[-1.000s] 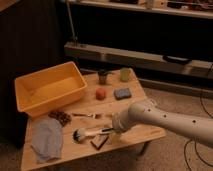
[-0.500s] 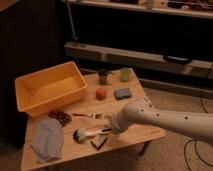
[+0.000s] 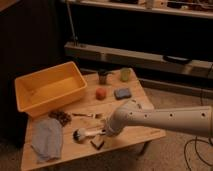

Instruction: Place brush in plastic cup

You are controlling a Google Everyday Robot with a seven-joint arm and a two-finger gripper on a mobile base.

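Observation:
The brush [image 3: 81, 134] lies flat near the table's front edge, its fluffy head pointing left and its pale handle running right. My gripper [image 3: 104, 132] sits at the end of the white arm [image 3: 160, 119], low over the table and right at the handle's right end, which it hides. The light-green plastic cup [image 3: 125, 74] stands upright at the table's back edge, well away from the gripper, to the right of a dark grey cup [image 3: 103, 76].
A yellow bin [image 3: 46, 90] fills the table's back left. An orange-red ball [image 3: 101, 93] and a blue-grey block [image 3: 122, 93] lie mid-table. A grey cloth [image 3: 47, 140], a dark clump [image 3: 61, 118], a fork [image 3: 84, 115] and a dark block [image 3: 97, 143] lie around the brush.
The arm's end has eased slightly left and down toward the brush handle. The brush and the other things lie where they were.

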